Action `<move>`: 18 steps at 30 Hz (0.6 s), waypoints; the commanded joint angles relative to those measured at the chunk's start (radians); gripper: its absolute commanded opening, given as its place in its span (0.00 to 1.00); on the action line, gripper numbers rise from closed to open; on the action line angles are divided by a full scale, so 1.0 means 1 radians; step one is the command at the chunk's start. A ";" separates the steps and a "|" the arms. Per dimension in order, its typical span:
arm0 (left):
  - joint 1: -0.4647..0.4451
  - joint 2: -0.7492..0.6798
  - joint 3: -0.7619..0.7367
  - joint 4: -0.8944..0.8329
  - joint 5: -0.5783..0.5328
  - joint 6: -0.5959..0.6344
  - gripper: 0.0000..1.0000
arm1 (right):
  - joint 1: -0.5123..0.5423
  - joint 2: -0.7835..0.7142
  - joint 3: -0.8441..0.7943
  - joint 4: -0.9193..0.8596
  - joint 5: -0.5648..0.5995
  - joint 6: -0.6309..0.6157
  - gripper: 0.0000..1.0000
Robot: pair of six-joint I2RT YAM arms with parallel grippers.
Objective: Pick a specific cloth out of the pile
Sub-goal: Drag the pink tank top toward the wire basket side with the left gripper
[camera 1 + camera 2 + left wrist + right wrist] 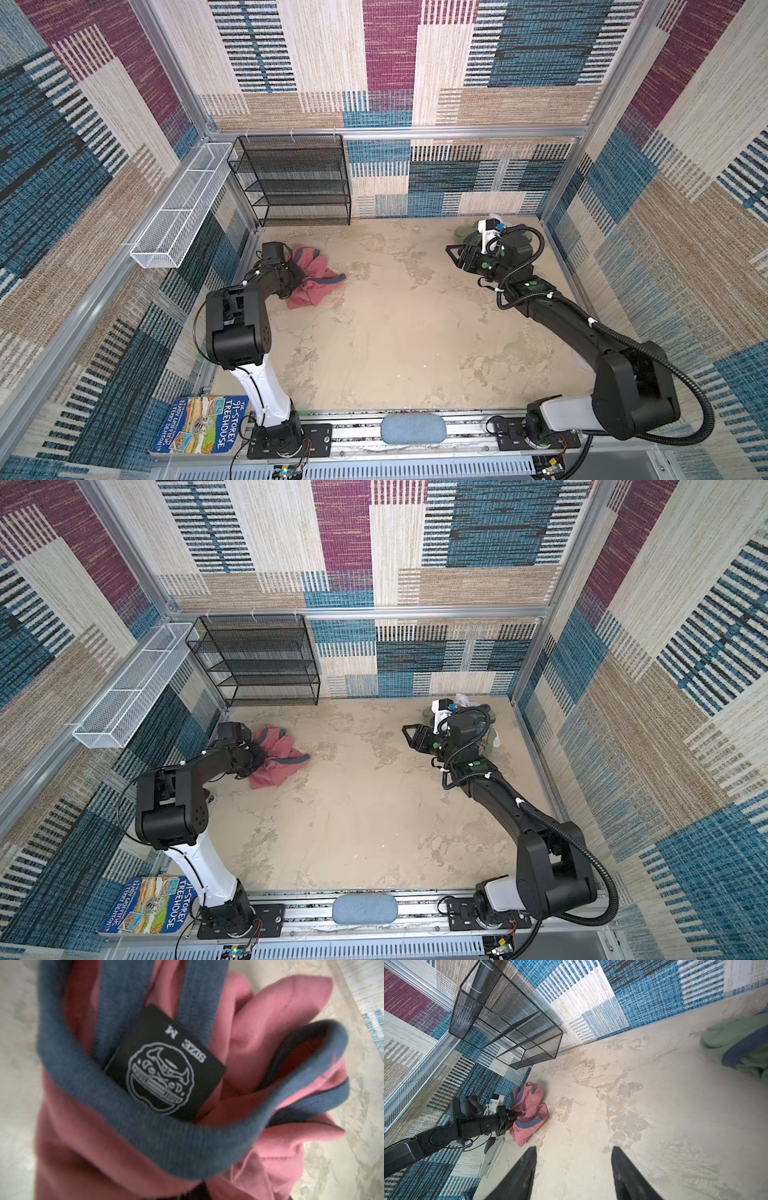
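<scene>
The left jaws are closed on a fold of the red shirt (pixel 529 1105), their tips sunk into the bunched fabric on the side nearest that arm. The right jaws stand open and empty above bare bench (pixel 395 332). The shirt lies crumpled on the bench at the left, close to the side wall and in front of the black mesh rack (pixel 295 178). It is well apart from the pile (pixel 462 231), which sits in the far right corner behind the right arm. There a green garment (pixel 737 1043) with a dark blue band and a scrap of white garment (pixel 462 697) can be seen. The shirt looks light and completely limp, a matte knit that is not likely to be slippery or fragile. It should hang and trail once raised, and a pinch on one loose fold may lift only a single layer. The ribbed trim (pixel 145 1126) is thicker and seems the surest place to grip, ideally at the neck. It is a faded pinkish red, edged in greyish blue at the neck and armholes. Inside the collar is a black label (pixel 164 1072) with a pale round emblem and the letter M.
</scene>
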 commanded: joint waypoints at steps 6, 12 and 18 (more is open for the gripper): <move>0.031 -0.004 0.010 0.008 0.062 0.005 0.00 | 0.000 -0.004 0.013 -0.006 0.035 0.020 0.60; 0.022 -0.090 -0.034 0.034 0.097 -0.015 0.20 | 0.000 -0.040 -0.003 -0.008 0.049 0.012 0.60; -0.037 -0.213 -0.057 0.014 0.069 0.019 0.49 | 0.000 -0.093 -0.032 -0.005 0.071 -0.007 0.61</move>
